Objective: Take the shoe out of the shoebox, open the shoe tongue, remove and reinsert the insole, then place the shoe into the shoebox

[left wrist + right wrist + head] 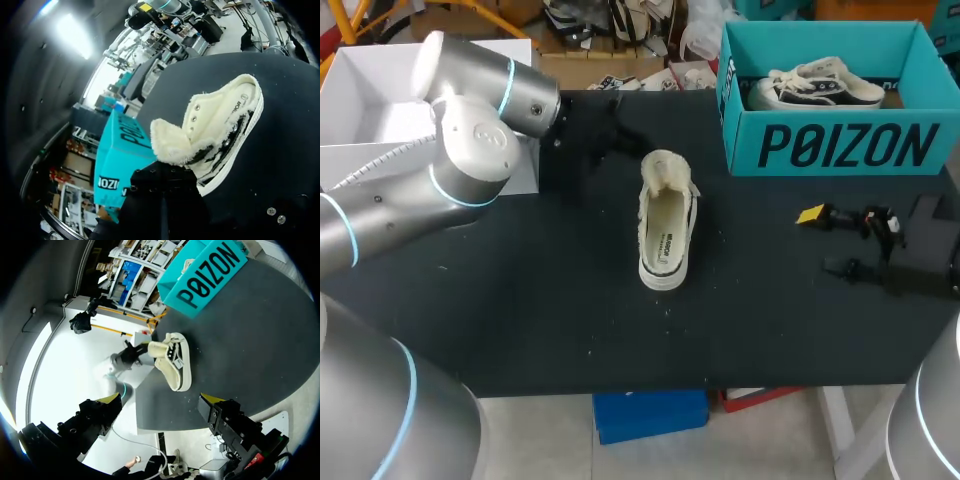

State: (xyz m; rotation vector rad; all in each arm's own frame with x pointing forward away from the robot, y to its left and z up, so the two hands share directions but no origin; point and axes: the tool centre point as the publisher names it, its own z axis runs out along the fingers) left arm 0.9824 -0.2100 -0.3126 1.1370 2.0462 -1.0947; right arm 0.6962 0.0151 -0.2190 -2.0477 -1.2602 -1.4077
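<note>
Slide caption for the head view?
Fleece-lined shoe on the black table outside the teal shoebox, second shoe inside it; left gripper near the shoe's fleecy end, right gripper open, farther off.

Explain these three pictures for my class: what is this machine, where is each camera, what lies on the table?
It is a robot with two grey arms, each ending in a two-fingered tool. One camera looks down from above; one sits on each wrist. On the black table a white shoe lies in the middle; a blue-green box behind holds a second shoe. The left tool is close to the shoe's fluffy end; whether it grips is unclear. The right tool is open and empty.
</note>
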